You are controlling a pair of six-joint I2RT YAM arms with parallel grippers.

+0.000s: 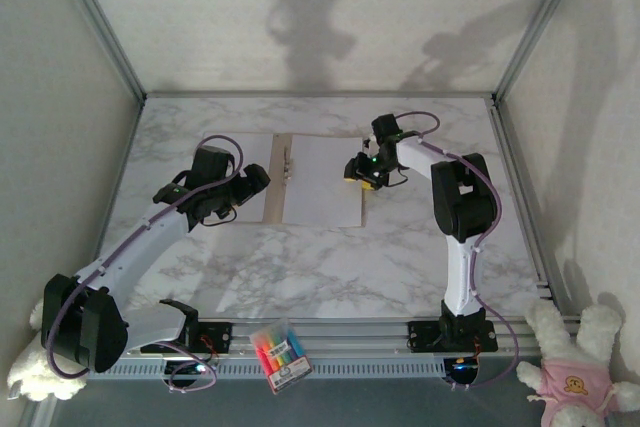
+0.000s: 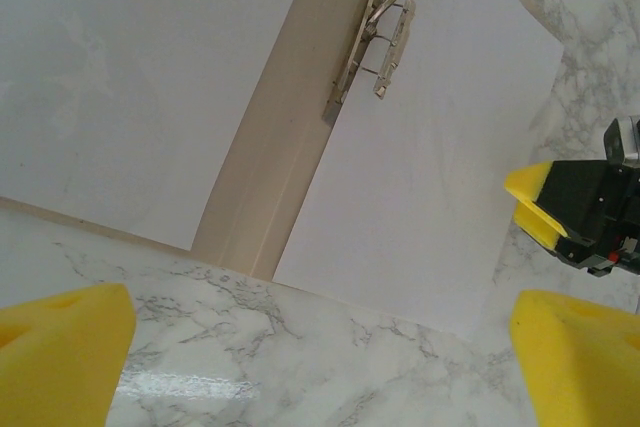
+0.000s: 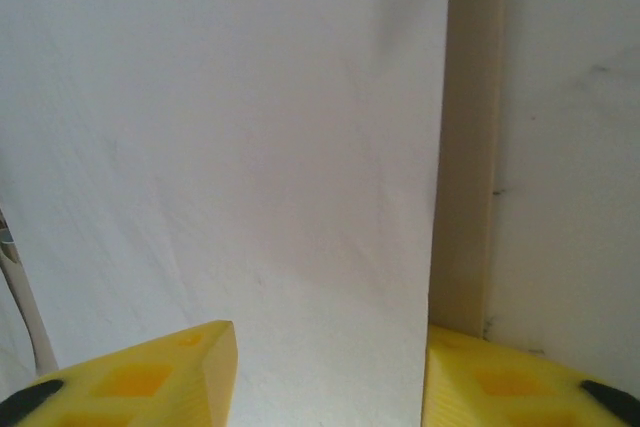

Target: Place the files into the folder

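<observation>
The folder (image 1: 279,187) (image 2: 290,147) (image 3: 468,147) is laid open on the table (image 1: 300,267), in the middle, between the two arms. Its tan spine is seen as a strip running from near to far, and a metal clip (image 1: 288,162) (image 2: 380,42) is fixed beside this strip, toward the far end.

The files (image 1: 325,182) (image 2: 430,197) (image 3: 250,147) are laid flat inside the folder. One white sheet is placed on the right leaf, just beside the spine. Another white sheet is seen on the left leaf. A thin tan border of the folder is seen along the right edge of the right sheet.

The right gripper (image 1: 362,172) (image 2: 575,227) (image 3: 330,377) is held low over the right edge of the right sheet. Its yellow fingers (image 3: 150,377) are parted and nothing is held between them. The edge of the sheet runs toward one finger. Whether the paper is touched cannot be told.

The left gripper (image 1: 248,190) (image 2: 320,357) is spread wide and nothing is held in it. It is placed at the near left part of the folder. In the left wrist view the marble table is seen between its fingers (image 2: 60,347), and the near edge of the folder lies just ahead of them.
</observation>
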